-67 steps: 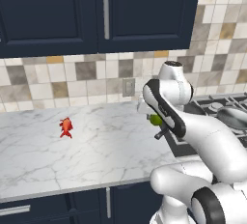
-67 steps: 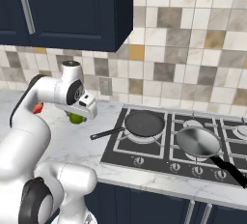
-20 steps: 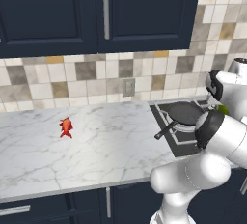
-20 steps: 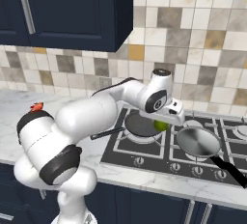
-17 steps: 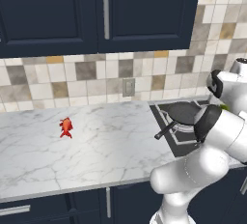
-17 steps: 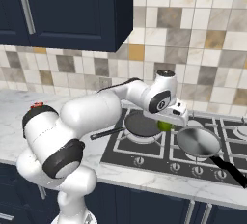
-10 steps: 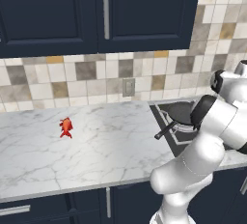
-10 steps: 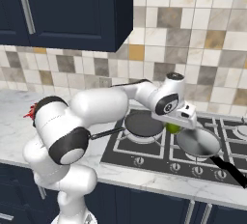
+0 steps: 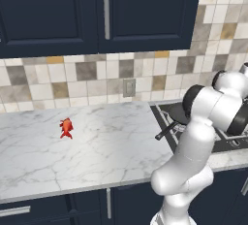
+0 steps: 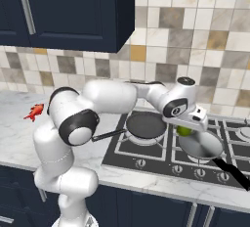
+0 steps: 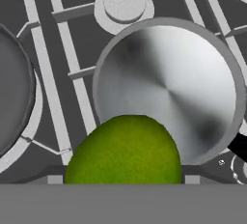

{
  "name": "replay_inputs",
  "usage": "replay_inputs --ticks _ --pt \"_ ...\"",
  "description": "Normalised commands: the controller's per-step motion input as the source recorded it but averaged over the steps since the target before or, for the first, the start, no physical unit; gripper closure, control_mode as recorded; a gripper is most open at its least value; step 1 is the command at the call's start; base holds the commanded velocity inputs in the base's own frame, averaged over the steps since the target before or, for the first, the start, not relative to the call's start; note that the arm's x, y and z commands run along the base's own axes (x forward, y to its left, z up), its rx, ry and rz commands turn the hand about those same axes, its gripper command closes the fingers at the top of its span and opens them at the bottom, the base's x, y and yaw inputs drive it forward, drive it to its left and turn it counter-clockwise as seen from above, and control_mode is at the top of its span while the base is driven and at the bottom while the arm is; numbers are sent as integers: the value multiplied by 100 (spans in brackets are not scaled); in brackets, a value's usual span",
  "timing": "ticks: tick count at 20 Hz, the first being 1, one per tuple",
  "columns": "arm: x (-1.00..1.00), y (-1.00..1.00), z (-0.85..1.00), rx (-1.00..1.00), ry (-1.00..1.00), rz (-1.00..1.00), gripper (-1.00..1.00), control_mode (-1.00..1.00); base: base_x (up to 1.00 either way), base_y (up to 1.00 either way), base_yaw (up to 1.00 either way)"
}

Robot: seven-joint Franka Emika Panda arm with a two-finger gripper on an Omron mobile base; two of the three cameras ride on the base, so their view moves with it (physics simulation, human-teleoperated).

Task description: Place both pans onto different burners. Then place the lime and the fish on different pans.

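From my station, the biggest thing is the black gas cooktop with wire grates (image 10: 161, 160), and both pans already sit on it, on different burners. The matte black round frying pan (image 10: 145, 124) is on the left burner, its long straight handle pointing out over the white marble counter (image 9: 97, 146). Just beside it to the right is the pale grey metal round frying pan (image 11: 166, 90); it looks stiff and smooth, so I judge that a round thing can roll a little inside it.

The white arm's two-finger gripper (image 10: 188, 125) hangs at the near left rim of the grey pan. Its fingers stand wide apart and have the small round yellow-green lime (image 11: 124, 150) between them, above the grates at the pan's edge. The lime should be light, firm and a bit slippery; I judge that a grip across its widest middle is best, and it should be let go low over the pan's centre.

The small red-orange toy fish (image 9: 66, 127) lies well apart on the counter, untouched. It looks light and rigid; I would take it across the body, not by the thin tail or fins.
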Motion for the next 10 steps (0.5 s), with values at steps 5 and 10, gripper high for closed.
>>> replay_inputs --ticks 5,10 --pt "34 -33 -22 0 0 0 100 -100 0 0 0" --pt "17 -32 -34 0 0 0 100 -100 0 0 0"
